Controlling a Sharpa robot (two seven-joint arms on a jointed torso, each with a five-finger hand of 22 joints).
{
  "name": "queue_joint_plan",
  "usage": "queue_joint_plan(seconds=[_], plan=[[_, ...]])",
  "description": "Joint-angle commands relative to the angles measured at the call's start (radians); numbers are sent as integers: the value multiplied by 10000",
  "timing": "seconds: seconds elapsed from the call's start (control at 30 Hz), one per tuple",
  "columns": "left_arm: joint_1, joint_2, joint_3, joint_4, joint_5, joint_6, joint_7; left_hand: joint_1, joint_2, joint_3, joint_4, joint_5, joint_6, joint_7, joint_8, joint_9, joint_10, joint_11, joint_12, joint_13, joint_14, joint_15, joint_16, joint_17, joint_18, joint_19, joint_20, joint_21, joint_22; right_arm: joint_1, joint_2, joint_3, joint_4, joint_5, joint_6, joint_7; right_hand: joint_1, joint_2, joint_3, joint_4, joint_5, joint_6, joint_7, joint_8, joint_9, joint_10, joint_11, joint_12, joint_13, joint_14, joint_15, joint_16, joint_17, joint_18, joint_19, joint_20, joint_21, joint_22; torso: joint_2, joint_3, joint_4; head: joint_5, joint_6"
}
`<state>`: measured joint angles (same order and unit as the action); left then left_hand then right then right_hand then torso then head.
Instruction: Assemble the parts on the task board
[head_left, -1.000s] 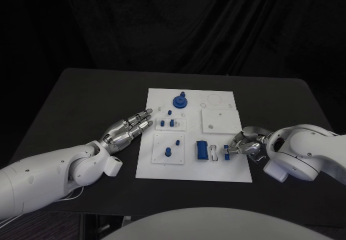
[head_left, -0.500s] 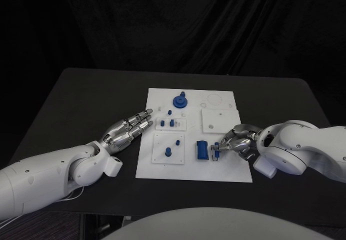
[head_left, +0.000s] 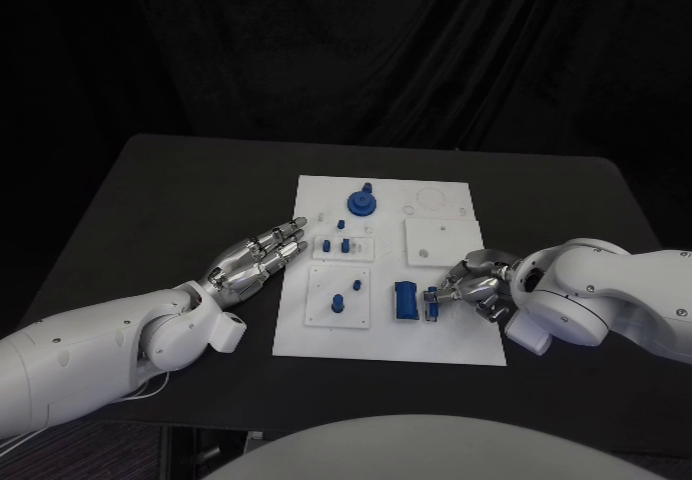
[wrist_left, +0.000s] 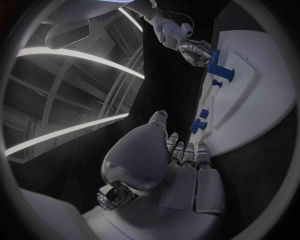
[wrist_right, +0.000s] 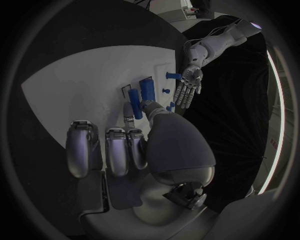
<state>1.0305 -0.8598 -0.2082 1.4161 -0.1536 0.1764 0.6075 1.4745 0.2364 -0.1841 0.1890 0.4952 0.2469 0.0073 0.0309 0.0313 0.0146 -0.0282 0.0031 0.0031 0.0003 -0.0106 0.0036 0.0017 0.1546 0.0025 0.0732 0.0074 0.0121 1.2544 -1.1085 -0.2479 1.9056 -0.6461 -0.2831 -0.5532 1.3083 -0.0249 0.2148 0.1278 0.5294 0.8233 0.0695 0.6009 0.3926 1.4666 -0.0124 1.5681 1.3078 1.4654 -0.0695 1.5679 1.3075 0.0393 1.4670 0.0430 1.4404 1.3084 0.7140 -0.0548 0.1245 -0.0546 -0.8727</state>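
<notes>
The white task board (head_left: 387, 335) lies mid-table. My right hand (head_left: 476, 285) is over its right front section and pinches a small blue part (head_left: 433, 301) between thumb and a finger, right next to an upright blue block (head_left: 407, 300). The right wrist view shows that part (wrist_right: 135, 101) at the fingertips (wrist_right: 129, 113), beside the blue block (wrist_right: 147, 89). My left hand (head_left: 260, 256) lies open, fingers stretched out, at the board's left edge and holds nothing. In the left wrist view the left hand (wrist_left: 184, 160) points toward the board (wrist_left: 262, 105).
A blue round part (head_left: 361, 204) stands at the board's far end. Small blue pegs (head_left: 336, 245) sit in a left plate, and two more pegs (head_left: 343, 295) in the front left plate. A bare white square plate (head_left: 440, 240) lies behind my right hand.
My right hand has moved left across the board with the small blue part, bringing it close to the blue block. The left hand has not moved.
</notes>
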Motion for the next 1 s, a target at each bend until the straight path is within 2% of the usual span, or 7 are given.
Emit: queue_joint_plan(seconds=[0.03,0.33,0.6,0.7,0.87,1.0], plan=[[-52,20,-29,-3,5,61,-152,-1,60,42,-9,52,-36,54,21,7,-6,96,11,11,-3,53,-36,-17,-17,12,50,-35,-4,-23,-41,-1,26,-172,241,-354,-96,2,303,-247,-45,61,-3,-13,-8,1042,92,27,2630,1054,39,29,2633,-34,411,18,-39,2150,-5,-1,-10,2,1],[-57,48,-29,-30,5,92,-167,-1,60,42,-9,52,-36,54,21,7,-6,96,11,11,-3,53,-36,-17,-17,12,50,-35,-4,-25,-156,-1,141,-272,346,-475,-129,-8,316,-239,-64,87,-12,-1,-3,1042,86,27,2630,1054,37,29,2633,-37,417,17,-26,2155,-15,7,-32,28,1],[-65,50,-29,-43,5,101,-171,0,64,60,-30,53,-51,58,17,5,-9,99,10,10,-3,53,-36,-17,-12,13,49,-34,-1,-71,-82,-1,44,-285,361,-487,-230,-49,333,-205,-117,96,-19,-4,-5,1042,76,27,2630,1054,28,29,2633,-30,407,12,-48,2146,-23,13,-38,78,1],[-67,33,-29,-41,5,100,-177,0,64,60,-30,53,-51,58,17,5,-9,99,10,10,-3,53,-36,-17,-12,13,49,-34,-1,-93,-49,-2,4,-287,274,-418,-402,-85,375,-130,-449,87,-27,-30,-19,1042,69,27,2630,1054,21,29,2633,-26,398,5,-65,2140,-22,8,-40,96,1],[-68,13,-29,-42,5,96,-185,-4,66,66,-35,52,-44,60,19,6,-6,98,11,11,-3,60,-36,-17,-12,14,53,-34,0,-106,-6,-2,-55,-287,128,-311,-489,-105,396,-88,-613,88,-26,-42,-26,1042,68,27,2630,1053,20,27,2628,-21,389,2,-84,2133,-31,3,-32,75,1],[-70,10,-29,-46,5,100,-191,-4,66,66,-35,52,-44,60,19,6,-6,98,11,11,-3,60,-36,-17,-12,14,53,-34,0,-111,29,-2,-95,-288,82,-267,-635,-135,418,0,-991,77,-21,-75,-44,1042,72,27,2630,1047,22,19,2600,-17,379,2,-103,2126,-32,4,-7,52,1]])
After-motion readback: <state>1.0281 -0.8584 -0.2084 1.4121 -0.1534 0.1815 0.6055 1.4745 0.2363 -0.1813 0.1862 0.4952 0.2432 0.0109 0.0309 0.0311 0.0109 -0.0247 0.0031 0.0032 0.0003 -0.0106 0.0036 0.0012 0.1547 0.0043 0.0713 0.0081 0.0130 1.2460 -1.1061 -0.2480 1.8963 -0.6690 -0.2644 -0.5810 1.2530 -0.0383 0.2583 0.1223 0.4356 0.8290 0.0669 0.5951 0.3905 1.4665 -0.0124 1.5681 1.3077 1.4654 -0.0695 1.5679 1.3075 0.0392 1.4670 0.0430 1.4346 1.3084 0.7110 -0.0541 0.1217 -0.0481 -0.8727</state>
